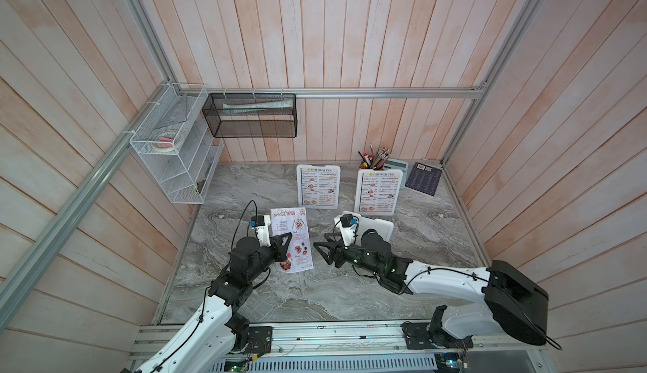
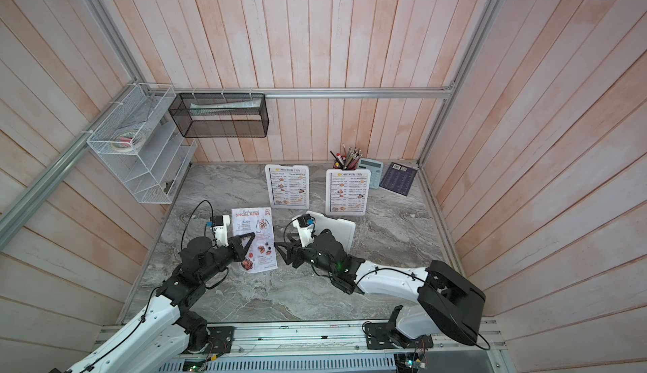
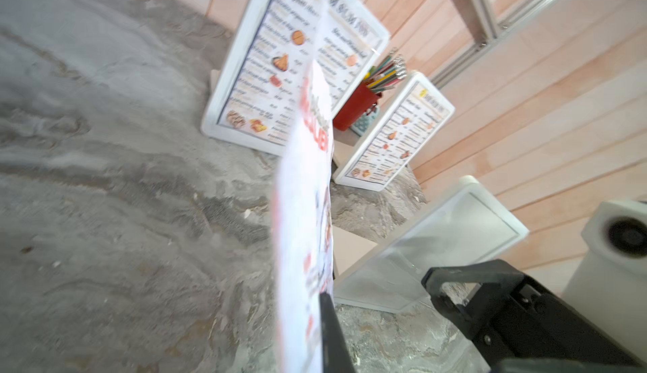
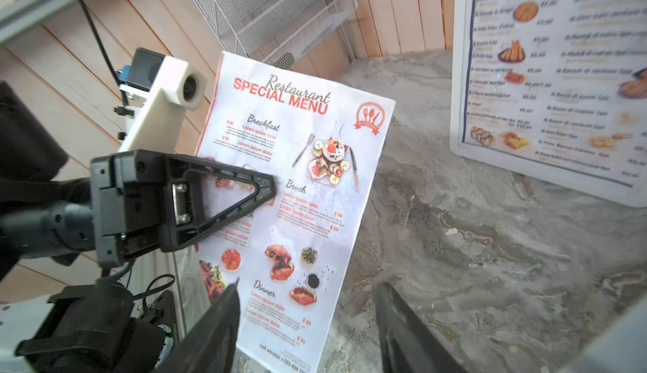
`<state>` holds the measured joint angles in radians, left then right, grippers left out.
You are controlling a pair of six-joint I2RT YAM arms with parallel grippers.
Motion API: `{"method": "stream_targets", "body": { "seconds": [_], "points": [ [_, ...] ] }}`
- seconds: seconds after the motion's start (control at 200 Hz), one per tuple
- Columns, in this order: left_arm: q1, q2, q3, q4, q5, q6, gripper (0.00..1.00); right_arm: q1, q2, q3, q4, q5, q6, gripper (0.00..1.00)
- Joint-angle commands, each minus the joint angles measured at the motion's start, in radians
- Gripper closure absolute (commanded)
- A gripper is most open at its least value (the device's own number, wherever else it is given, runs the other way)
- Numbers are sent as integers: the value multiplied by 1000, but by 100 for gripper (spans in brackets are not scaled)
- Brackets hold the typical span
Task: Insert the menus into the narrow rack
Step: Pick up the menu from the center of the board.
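Top views: my left gripper point(image 1: 282, 244) is clamped on the left edge of the Special Menu point(image 1: 297, 226). The sheet is upright, about mid-counter point(image 1: 315, 297), a bit left of centre. My right gripper point(image 1: 320, 242) sits just beside the sheet's other edge, jaws spread, gripping nothing. Can't tell if a tip touches the paper. The left DIM SUM INN menu point(image 1: 318, 185) and the right DIM SUM INN menu point(image 1: 378, 191) stand in white frames near the counter's back edge. A blank white frame point(image 1: 376, 226) stands behind my right wrist. The black mesh rack point(image 1: 252, 115) hangs on the back wall above the counter's back-left corner, with a pale paper lying in it.

Left wrist view: the Special Menu is edge-on and blurred, with one of my left fingers point(image 3: 332, 336) flat against its face. Both DIM SUM INN menus are behind it, with a red pencil cup point(image 3: 355, 107) between them.

Right wrist view: the printed face points at this camera. My left gripper is pinched on the sheet's edge around mid-height, level with the "Bruch" heading. My right fingers point(image 4: 217, 332) stand wide apart, framing the sheet's lower corner.
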<state>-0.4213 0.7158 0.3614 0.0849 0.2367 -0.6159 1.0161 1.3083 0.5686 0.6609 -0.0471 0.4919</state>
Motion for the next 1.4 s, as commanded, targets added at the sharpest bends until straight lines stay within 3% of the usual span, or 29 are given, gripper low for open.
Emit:
{"method": "stream_targets", "body": {
  "seconds": [0.0, 0.125, 0.215, 0.29, 0.585, 0.81, 1.07, 1.265, 1.395],
  "points": [
    [4, -2, 40, 181, 208, 90, 100, -25, -119, -61, 54, 2, -18, 29],
    [3, 34, 55, 375, 415, 56, 100, -147, -235, -145, 117, -177, 43, 24],
    [3, 77, 78, 462, 499, 22, 100, -236, -284, -200, 214, -308, 91, 21],
    [-2, 113, 89, 529, 546, -4, 99, -246, -309, -214, 241, -360, 71, 19],
    [-35, 229, 129, 650, 593, -56, 99, -250, -286, -176, 301, -458, 64, 17],
    [-85, 278, 165, 631, 591, -23, 99, -262, -194, -121, 355, -506, 76, 19],
    [-96, 290, 177, 605, 603, -4, 99, -337, -107, -94, 541, -647, 207, 51],
    [-97, 299, 193, 575, 596, 14, 98, -338, -108, -79, 503, -650, 194, 82],
    [-98, 317, 198, 571, 593, 26, 92, -337, -114, -84, 484, -639, 183, 100]
  ]
}}
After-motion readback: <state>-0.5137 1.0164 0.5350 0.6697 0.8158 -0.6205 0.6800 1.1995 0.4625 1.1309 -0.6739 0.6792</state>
